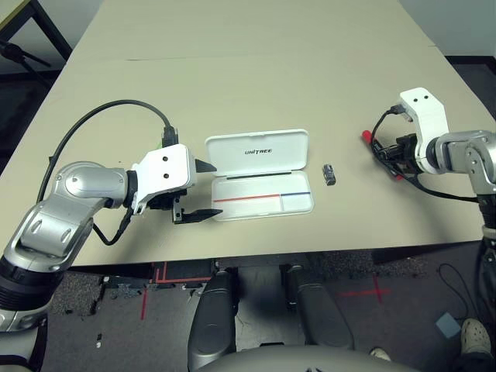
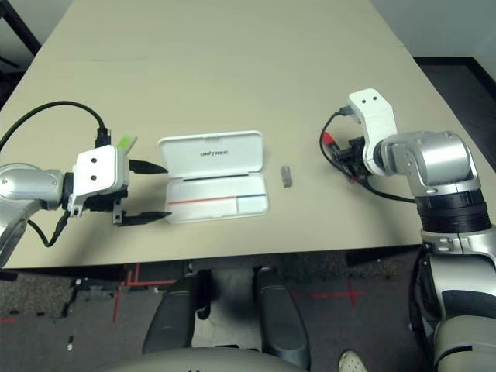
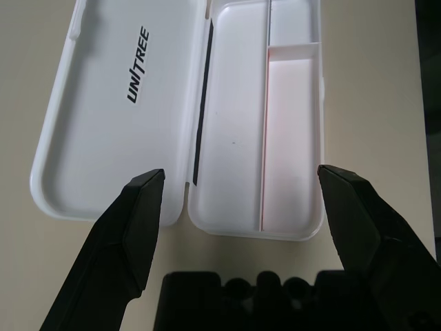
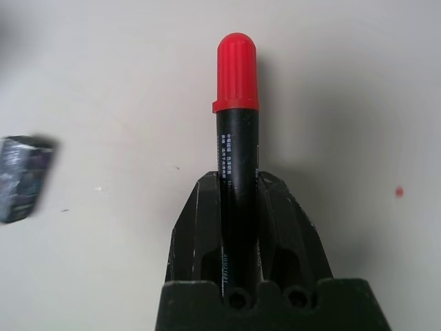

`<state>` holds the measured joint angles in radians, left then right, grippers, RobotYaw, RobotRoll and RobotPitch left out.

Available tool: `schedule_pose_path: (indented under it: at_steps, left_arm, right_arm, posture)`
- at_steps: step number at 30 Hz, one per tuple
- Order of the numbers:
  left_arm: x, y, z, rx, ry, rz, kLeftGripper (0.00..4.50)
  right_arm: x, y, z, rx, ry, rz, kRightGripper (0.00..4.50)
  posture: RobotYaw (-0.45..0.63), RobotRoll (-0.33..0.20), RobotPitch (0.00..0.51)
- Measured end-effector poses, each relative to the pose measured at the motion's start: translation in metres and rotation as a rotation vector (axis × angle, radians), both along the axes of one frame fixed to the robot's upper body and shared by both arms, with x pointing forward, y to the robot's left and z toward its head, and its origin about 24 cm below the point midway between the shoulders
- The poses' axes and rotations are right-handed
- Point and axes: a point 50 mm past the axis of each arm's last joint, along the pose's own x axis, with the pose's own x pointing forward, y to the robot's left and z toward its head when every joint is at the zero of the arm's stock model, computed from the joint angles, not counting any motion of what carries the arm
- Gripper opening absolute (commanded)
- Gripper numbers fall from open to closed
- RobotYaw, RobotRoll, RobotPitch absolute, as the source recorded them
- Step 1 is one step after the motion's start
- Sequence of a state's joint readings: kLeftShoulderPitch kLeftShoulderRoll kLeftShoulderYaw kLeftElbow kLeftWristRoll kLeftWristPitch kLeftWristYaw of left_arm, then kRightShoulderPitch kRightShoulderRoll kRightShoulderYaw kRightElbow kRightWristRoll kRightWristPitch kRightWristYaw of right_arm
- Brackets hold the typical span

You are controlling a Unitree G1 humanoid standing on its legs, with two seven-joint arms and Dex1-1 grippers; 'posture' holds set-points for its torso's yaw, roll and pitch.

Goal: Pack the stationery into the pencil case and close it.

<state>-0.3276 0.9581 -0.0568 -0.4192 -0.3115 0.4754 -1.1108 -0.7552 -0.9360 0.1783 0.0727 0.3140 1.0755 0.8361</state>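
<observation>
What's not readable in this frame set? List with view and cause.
- Green bar: lower part hidden by the left pincer, right eye view.
- Marker: the stretch between the right pincer's fingers is covered, right wrist view; fine print too small.
- Small dark metallic piece: cut by the picture edge and blurred, right wrist view; markings illegible.
- Pencil case: far end cut off by the edge, left wrist view.

Table w/ open case, 1 metallic pc, 1 green bar
</observation>
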Motion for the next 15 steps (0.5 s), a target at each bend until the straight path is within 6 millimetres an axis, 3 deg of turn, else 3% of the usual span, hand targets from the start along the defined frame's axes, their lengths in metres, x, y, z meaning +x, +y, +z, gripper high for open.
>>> schedule_pose_path:
  at_steps: [3, 15]
  left_arm:
    - [0.000, 0.000, 0.000, 0.000, 0.000, 0.001, 4.50]
    - [-0.001, 0.005, 0.003, 0.030, 0.001, 0.006, 4.50]
  right_arm:
    - [-0.004, 0.006, 0.017, -0.031, -0.030, 0.195, 0.49]
    - [-0.015, 0.039, 0.046, -0.103, 0.001, 0.783, 0.49]
  posture:
    - [0.01, 0.000, 0.217]
    - [0.02, 0.000, 0.212]
